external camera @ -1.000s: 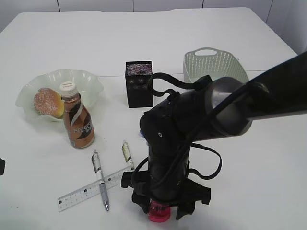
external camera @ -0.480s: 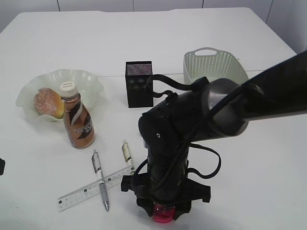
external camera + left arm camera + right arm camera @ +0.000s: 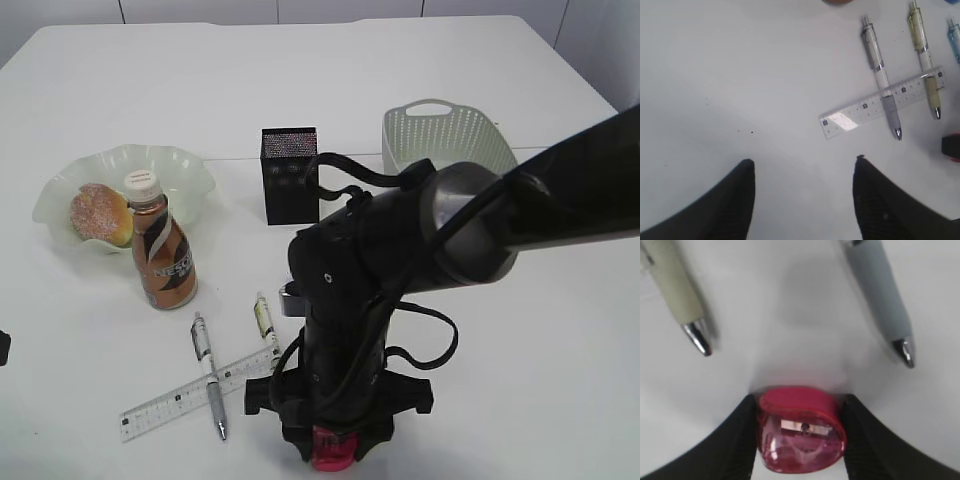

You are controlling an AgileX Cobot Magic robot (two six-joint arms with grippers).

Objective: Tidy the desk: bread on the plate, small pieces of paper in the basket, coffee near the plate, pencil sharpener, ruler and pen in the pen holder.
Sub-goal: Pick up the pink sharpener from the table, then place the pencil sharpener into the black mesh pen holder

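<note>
Right gripper (image 3: 799,437) pointing down, jaws clamped; left gripper (image 3: 802,172) hovering, jaws apart.

A translucent pink-red pencil sharpener (image 3: 801,430) is seen pinched between the two black fingers (image 3: 732,440) of the right hand (image 3: 799,432), blade and screw facing up. Just beyond it, two pen tips are laid on the white counter (image 3: 790,315): a cream-barrelled pen (image 3: 677,295) at left, a grey-gripped pen (image 3: 880,300) at right.

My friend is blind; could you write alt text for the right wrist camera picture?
Two black fingers press both sides of a pink pencil sharpener on a white desk. Above it lie the tips of two pens, a cream one left and a grey one right.
</note>
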